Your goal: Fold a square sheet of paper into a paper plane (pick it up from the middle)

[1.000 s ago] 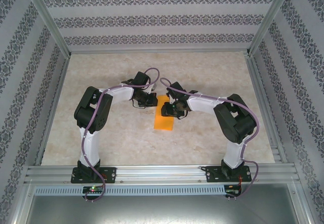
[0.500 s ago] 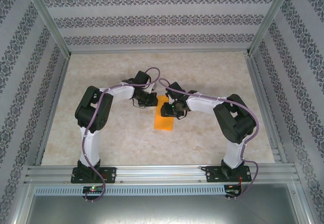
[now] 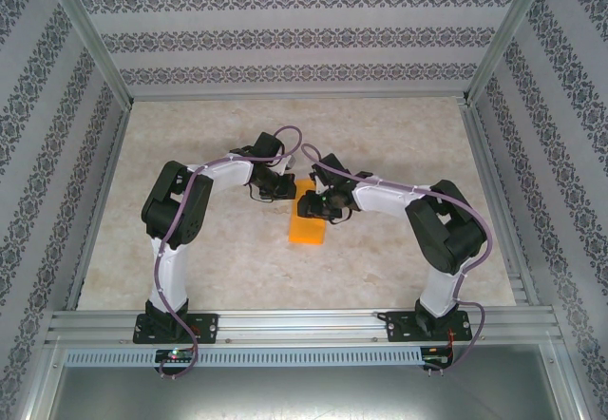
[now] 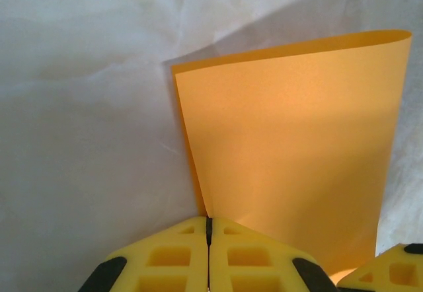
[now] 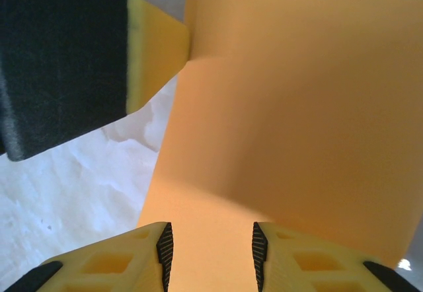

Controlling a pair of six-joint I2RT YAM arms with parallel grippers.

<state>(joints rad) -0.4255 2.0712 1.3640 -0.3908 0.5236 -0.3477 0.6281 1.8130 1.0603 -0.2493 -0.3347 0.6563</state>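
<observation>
Left claw (image 4: 209,232) clamps the orange sheet (image 4: 291,153); right claw (image 5: 209,252), jaws half apart, crowds over it on the table (image 3: 190,268).

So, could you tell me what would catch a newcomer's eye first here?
The bright orange sheet of paper stands out at the middle of the marble-patterned table, between the two arms. The left tool is shut on the sheet's edge and holds it up in a curve. The right tool stands open close over it.
</observation>
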